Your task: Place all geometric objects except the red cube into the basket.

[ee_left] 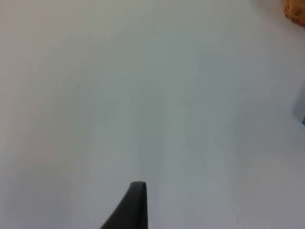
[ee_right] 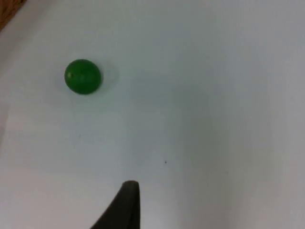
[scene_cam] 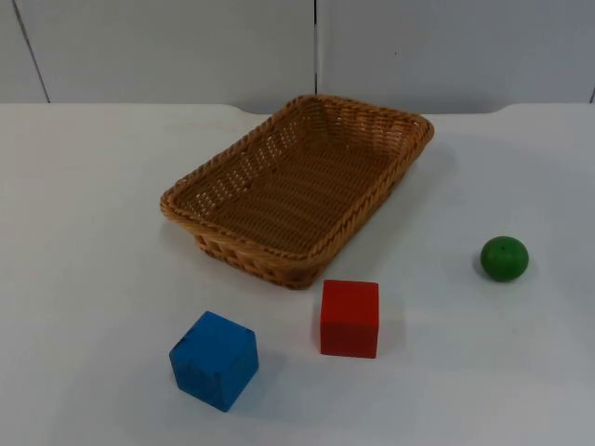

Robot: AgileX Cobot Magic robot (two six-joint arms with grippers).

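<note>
A woven wicker basket [scene_cam: 228, 149] stands at the middle back of the white table, its whole woven floor visible. In front of it sits the red cube [scene_cam: 350, 319], with a blue cube [scene_cam: 214, 360] to its left near the front edge. A green ball [scene_cam: 504, 257] lies alone on the right. My right gripper [ee_right: 125, 207] hovers over bare table a short way from the green ball [ee_right: 83, 76]. My left gripper [ee_left: 135, 207] hovers above bare table, with a bit of the basket [ee_left: 296, 12] and a sliver of the blue cube [ee_left: 303, 120] at the frame's margin.
The grey partition wall [scene_cam: 316, 46] closes off the table at the back. Wide white table surface lies to the left of the basket and between the cubes and the ball.
</note>
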